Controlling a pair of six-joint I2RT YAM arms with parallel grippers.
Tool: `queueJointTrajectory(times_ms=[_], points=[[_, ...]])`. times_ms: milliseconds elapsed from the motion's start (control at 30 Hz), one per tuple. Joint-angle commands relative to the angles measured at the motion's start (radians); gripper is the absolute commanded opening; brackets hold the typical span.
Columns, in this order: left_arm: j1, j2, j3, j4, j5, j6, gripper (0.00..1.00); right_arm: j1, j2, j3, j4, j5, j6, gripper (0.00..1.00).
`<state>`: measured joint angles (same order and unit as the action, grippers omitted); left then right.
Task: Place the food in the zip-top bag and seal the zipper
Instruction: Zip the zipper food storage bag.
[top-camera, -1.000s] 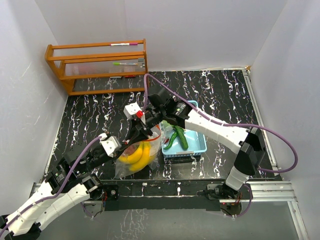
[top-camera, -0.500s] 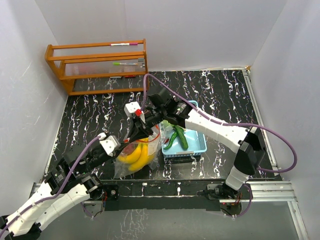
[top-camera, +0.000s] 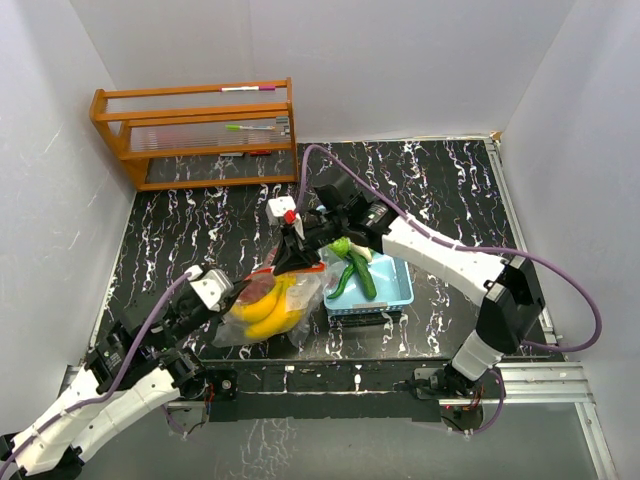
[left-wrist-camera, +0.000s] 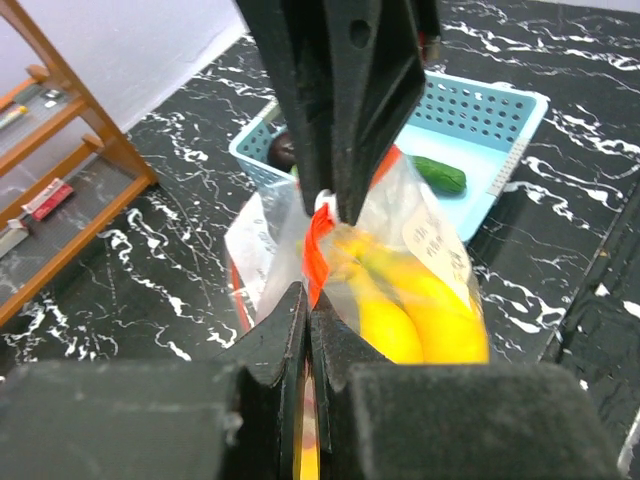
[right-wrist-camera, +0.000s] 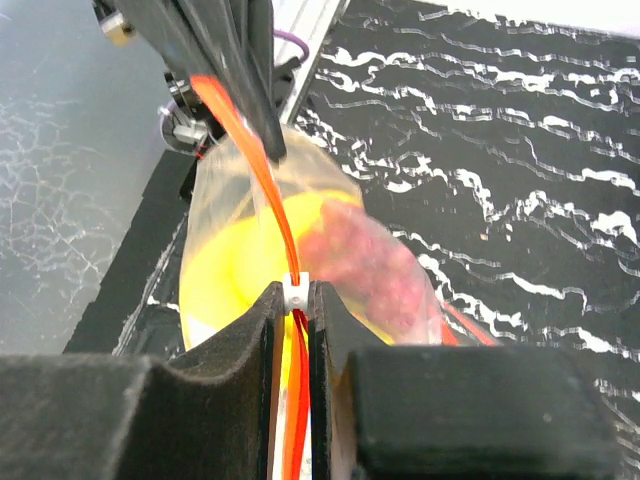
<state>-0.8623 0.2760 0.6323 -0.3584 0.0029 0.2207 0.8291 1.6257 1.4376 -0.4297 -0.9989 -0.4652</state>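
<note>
Bright, even overhead light; soft shadows under the arms, faint sheen on the black table (top-camera: 190, 230). Top view sharp. Wrist views: left gripper's fingers (left-wrist-camera: 262, 345) and right gripper's fingers (right-wrist-camera: 252, 335) defocused, background slightly smeared

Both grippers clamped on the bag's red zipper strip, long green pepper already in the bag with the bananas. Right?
No: top view shows the long green pepper in the blue basket, not the bag. Left gripper and right gripper do clamp the zipper strip.
</note>
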Motion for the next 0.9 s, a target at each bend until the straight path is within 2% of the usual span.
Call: queueJointTrajectory(times_ms=[0, 267, 467, 733, 767, 800, 833, 867], points=[[-0.004, -0.073, 0.05, 0.122, -0.161, 0.019, 0.0, -0.08, -0.069, -0.054, -0.006, 0.093, 0.001, 0.08], [-0.004, -0.106, 0.032, 0.323, -0.459, 0.085, 0.0, -0.153, -0.123, -0.156, 0.031, 0.108, 0.039, 0.08], [-0.004, -0.027, 0.042, 0.433, -0.662, 0.171, 0.0, -0.19, -0.17, -0.223, 0.052, 0.114, 0.058, 0.08], [-0.004, 0.073, 0.031, 0.529, -0.747, 0.197, 0.0, -0.22, -0.221, -0.273, 0.095, 0.204, 0.134, 0.1], [-0.004, 0.087, 0.031, 0.541, -0.752, 0.198, 0.0, -0.22, -0.225, -0.267, 0.106, 0.233, 0.166, 0.16], [-0.004, 0.104, 0.032, 0.556, -0.756, 0.198, 0.0, -0.22, -0.231, -0.259, 0.122, 0.265, 0.211, 0.27], [-0.003, 0.118, 0.032, 0.57, -0.757, 0.202, 0.0, -0.221, -0.237, -0.251, 0.139, 0.329, 0.262, 0.52], [-0.003, 0.135, 0.033, 0.587, -0.755, 0.207, 0.0, -0.22, -0.243, -0.242, 0.157, 0.362, 0.323, 0.68]])
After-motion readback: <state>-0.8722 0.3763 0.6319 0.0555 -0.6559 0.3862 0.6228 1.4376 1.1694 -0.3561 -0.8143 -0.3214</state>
